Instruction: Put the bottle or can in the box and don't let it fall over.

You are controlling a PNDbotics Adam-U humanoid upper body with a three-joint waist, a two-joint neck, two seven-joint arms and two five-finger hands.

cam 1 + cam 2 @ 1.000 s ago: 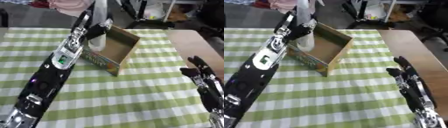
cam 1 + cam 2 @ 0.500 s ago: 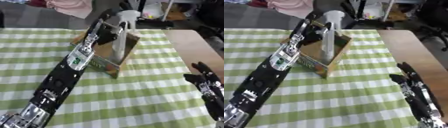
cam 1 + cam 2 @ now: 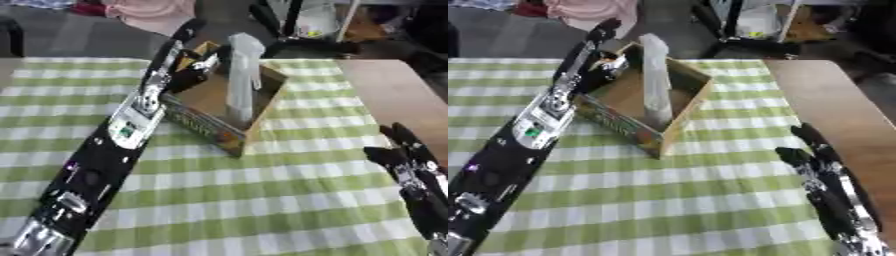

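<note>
A tall, pale translucent plastic bottle (image 3: 242, 80) stands upright inside the open brown cardboard box (image 3: 229, 131), towards its right-hand wall, on the green-and-white checked tablecloth (image 3: 262, 200). The robot's black and silver left hand (image 3: 194, 71) sits at the box's left rim, just beside the bottle; the motion blur hides its fingers, so I cannot tell whether they are curled round the bottle or already off it. The right hand (image 3: 815, 165) rests idle near the lower right corner, fingers straight and spread, well apart from the box.

The bottle looks placed, so the risk lies in the letting go and pulling out. It is tall and narrow (and probably light, judging by its clear plastic), so a small sideways nudge could tip it. If the left hand draws back along the arm's line, a finger could drag the upper part of the bottle leftward and topple it inside the box. The hand also reaches over the box's left corner; lifting carelessly could catch that corner, shift the box and rock the bottle. A straight upward release seems safest.
</note>
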